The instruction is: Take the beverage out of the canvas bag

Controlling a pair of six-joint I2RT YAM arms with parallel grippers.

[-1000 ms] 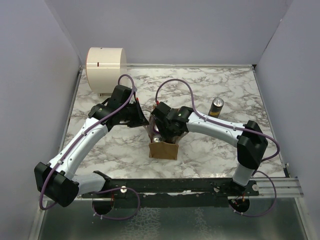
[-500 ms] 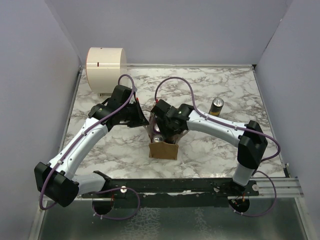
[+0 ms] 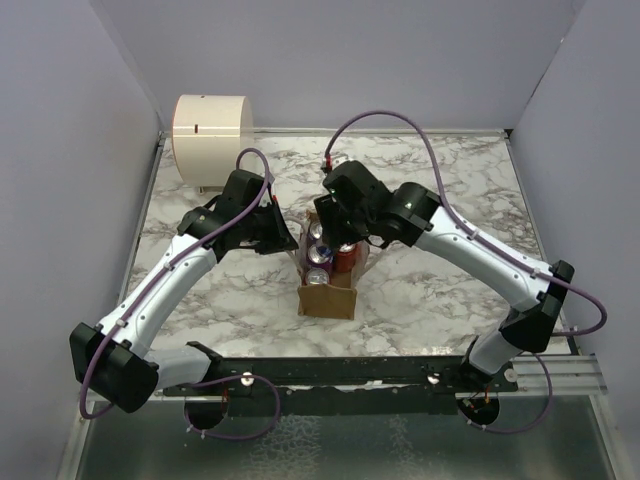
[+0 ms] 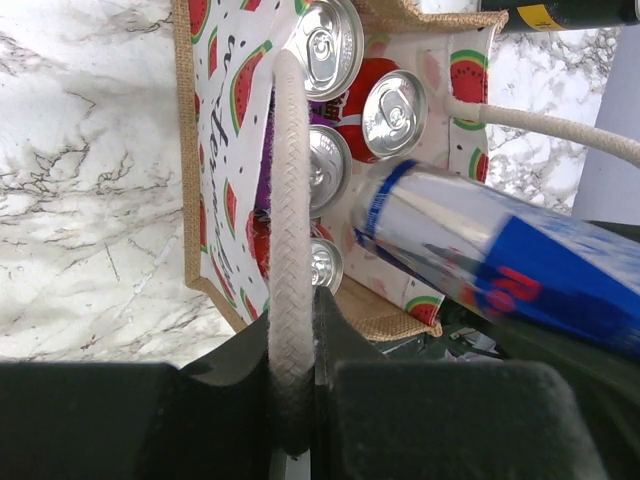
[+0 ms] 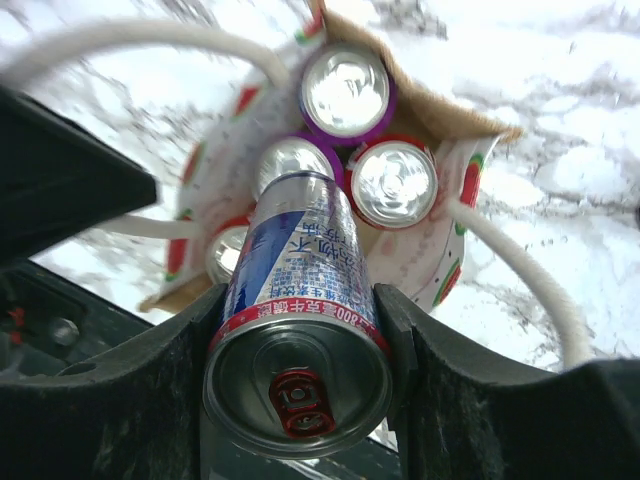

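Firmly, right end effector grips one can, left end effector one handle; bag holds four.

Canvas bag coarse woven cloth; beverage glossy metal (rope handle matt, fibrous).

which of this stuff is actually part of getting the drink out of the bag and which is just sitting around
Part of the job: canvas bag, blue-and-silver can in the right gripper, white handle pinched by the left gripper, other cans inside the bag.
Just lying about: cream cylindrical container, at the table far left corner.
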